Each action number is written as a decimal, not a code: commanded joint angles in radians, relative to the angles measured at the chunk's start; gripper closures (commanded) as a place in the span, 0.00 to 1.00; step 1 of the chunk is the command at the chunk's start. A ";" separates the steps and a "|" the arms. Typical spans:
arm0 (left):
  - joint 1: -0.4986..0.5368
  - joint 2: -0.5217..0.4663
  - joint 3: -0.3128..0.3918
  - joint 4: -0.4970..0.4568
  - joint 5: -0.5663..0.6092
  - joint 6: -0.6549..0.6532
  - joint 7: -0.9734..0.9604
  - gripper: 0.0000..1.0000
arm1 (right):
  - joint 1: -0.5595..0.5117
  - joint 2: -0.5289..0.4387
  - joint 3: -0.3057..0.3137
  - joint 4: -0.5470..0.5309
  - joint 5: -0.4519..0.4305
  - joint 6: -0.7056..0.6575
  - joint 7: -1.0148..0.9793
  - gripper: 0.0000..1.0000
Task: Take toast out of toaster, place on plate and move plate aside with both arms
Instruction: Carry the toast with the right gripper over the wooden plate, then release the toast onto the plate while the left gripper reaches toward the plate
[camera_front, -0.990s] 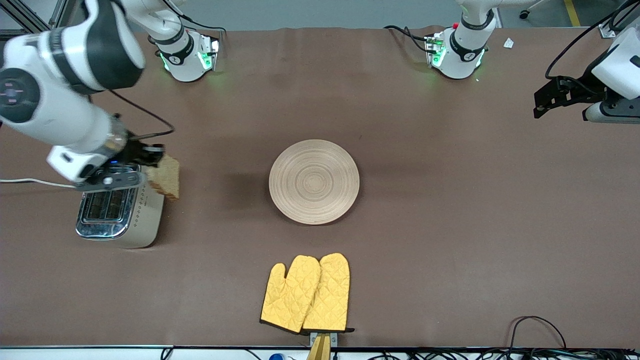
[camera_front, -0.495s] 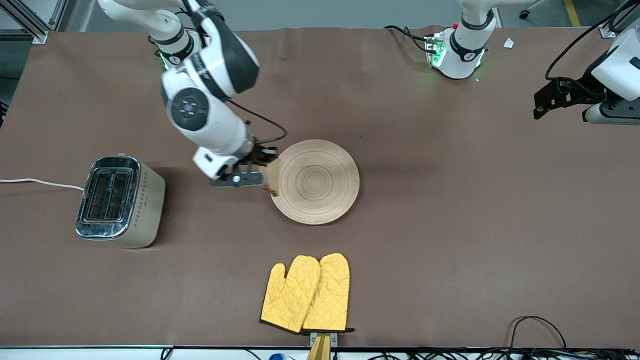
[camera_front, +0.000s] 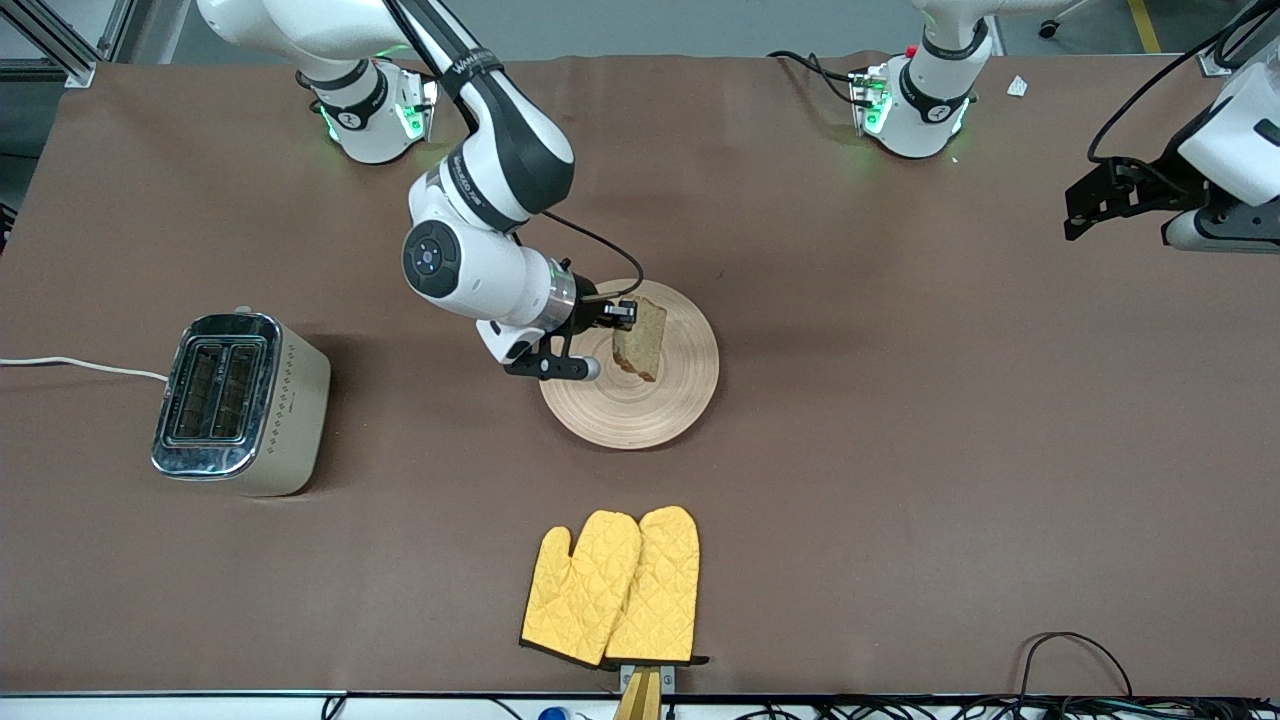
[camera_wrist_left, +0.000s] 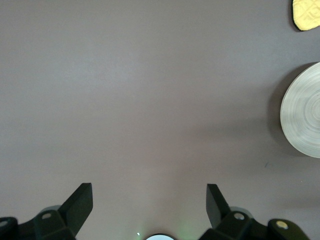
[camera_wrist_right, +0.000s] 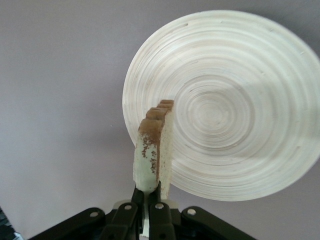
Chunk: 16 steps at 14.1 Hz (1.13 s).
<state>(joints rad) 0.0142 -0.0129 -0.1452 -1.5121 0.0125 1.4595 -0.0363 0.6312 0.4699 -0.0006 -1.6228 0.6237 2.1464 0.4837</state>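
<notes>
The round pale beige plate (camera_front: 650, 400) with ring grooves lies mid-table; it also shows in the right wrist view (camera_wrist_right: 235, 105) and at the edge of the left wrist view (camera_wrist_left: 305, 117). My right gripper (camera_front: 622, 312) is shut on the toast (camera_front: 640, 340), a speckled brown slice held on edge in the air over the plate. In the right wrist view the gripper (camera_wrist_right: 148, 192) pinches the slice (camera_wrist_right: 155, 145) by its edge. My left gripper (camera_wrist_left: 149, 197) is open and empty, waiting high over the left arm's end of the table (camera_front: 1095, 200).
A silver two-slot toaster (camera_front: 240, 405) with a white cord stands toward the right arm's end. Two yellow quilted oven mitts (camera_front: 615, 585) lie nearer to the front camera than the plate; one tip shows in the left wrist view (camera_wrist_left: 306, 14). Cables run along the front edge.
My right arm has carried the toast from above the toaster across the table to over the plate. The left arm has barely moved.
</notes>
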 joint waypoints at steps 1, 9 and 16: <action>-0.008 0.011 -0.005 0.001 0.001 0.002 -0.007 0.00 | 0.016 0.018 -0.012 -0.006 0.044 0.024 0.006 0.72; -0.017 0.155 -0.017 0.003 -0.074 0.105 -0.011 0.00 | -0.048 0.006 -0.032 0.001 -0.112 0.012 -0.013 0.00; -0.034 0.296 -0.021 0.003 -0.248 0.171 -0.010 0.00 | -0.267 -0.091 -0.038 0.003 -0.372 -0.141 -0.133 0.00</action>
<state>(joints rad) -0.0272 0.2292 -0.1628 -1.5214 -0.1671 1.6147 -0.0404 0.4377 0.4412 -0.0516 -1.5987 0.3015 2.0762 0.4154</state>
